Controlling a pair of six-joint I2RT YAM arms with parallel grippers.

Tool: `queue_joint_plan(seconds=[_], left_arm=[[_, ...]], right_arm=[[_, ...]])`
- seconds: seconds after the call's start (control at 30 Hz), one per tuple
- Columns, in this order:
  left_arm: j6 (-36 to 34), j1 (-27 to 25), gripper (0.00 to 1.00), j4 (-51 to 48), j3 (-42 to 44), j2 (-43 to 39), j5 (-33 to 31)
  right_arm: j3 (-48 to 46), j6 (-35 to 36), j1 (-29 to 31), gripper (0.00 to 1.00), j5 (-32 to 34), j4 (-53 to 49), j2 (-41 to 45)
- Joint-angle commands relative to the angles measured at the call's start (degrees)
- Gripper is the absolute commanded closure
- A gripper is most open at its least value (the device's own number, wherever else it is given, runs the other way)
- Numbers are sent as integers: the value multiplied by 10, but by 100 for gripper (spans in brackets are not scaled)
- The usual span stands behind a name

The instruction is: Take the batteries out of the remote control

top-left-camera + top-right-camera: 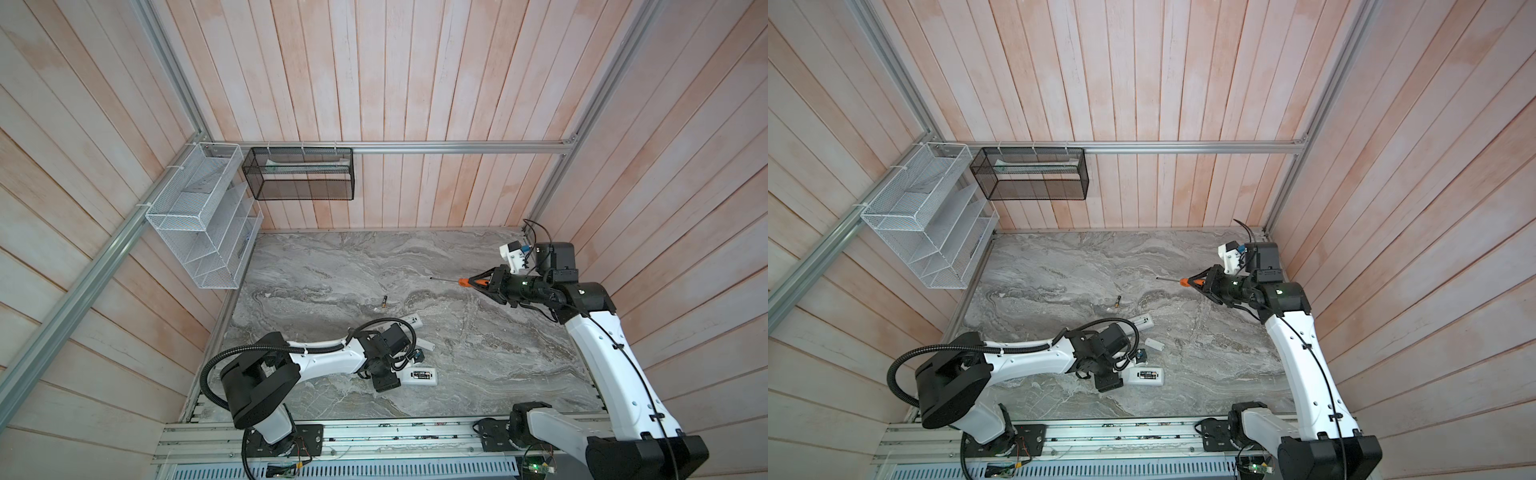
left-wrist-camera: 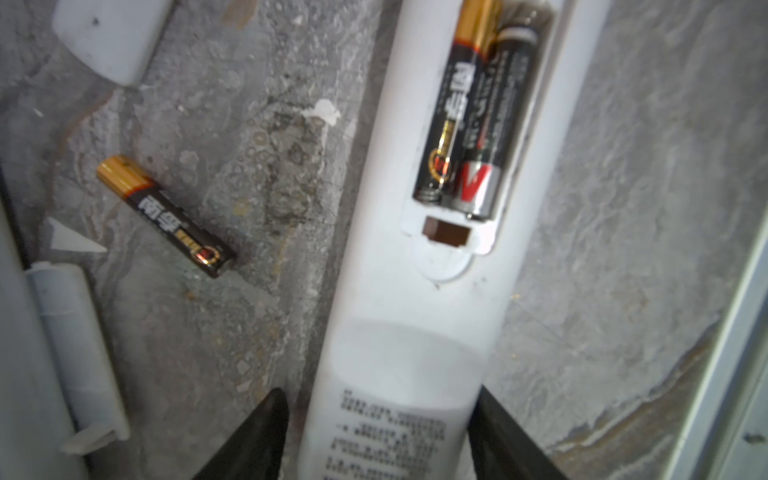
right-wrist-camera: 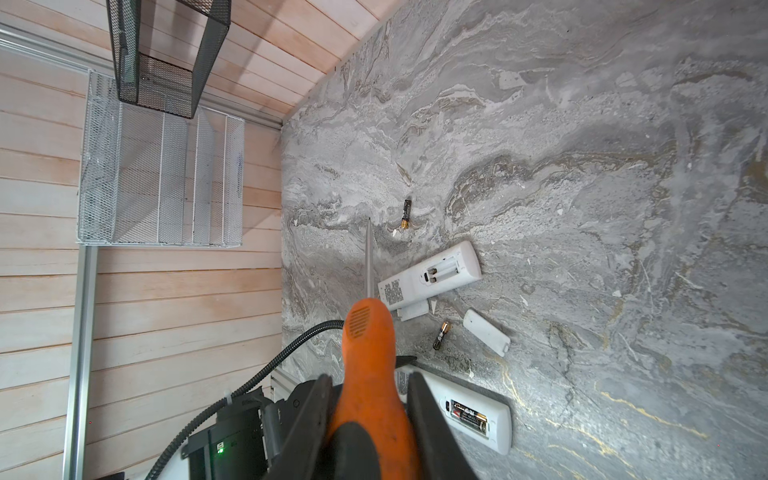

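Just beyond the left claw (image 2: 380, 390), 2 batteries (image 2: 469, 120) sit in the remote (image 2: 395, 291).

We've got the loaded remote (image 1: 430, 379) flat, back up, bay uncovered, with two seated batteries (image 2: 469, 124) side by side, black, one gold-capped. In both top views the empty remote (image 1: 411, 321) lies at its 12 o'clock and one loose battery (image 1: 384, 302) at 11. The second loose battery (image 2: 166, 216) lies between the remotes.

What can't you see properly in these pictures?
Left wrist view: the loaded remote has blurred print, and one of its batteries runs off the edge.
Both top views: the left arm hides part of the empty remote.
Right wrist view: the screwdriver hides one end of the loaded remote.
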State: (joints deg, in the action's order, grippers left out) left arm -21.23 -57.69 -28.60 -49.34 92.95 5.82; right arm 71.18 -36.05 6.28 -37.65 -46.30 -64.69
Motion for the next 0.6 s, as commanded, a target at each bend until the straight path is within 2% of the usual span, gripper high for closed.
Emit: queue_joint_plan(seconds=[0.0, 0.13, 0.37, 0.57], left_arm=[[-18, 1, 31, -13, 33, -5, 8], [-28, 2, 31, -3, 57, -20, 17], [-38, 1, 43, -6, 57, -12, 28], [-42, 2, 52, -5, 60, -22, 31]], right_arm=[[4, 2, -2, 84, -13, -1, 8], [8, 6, -2, 84, -14, -13, 7], [22, 11, -2, 84, -7, -42, 2], [52, 64, 1, 84, 0, -158, -31]])
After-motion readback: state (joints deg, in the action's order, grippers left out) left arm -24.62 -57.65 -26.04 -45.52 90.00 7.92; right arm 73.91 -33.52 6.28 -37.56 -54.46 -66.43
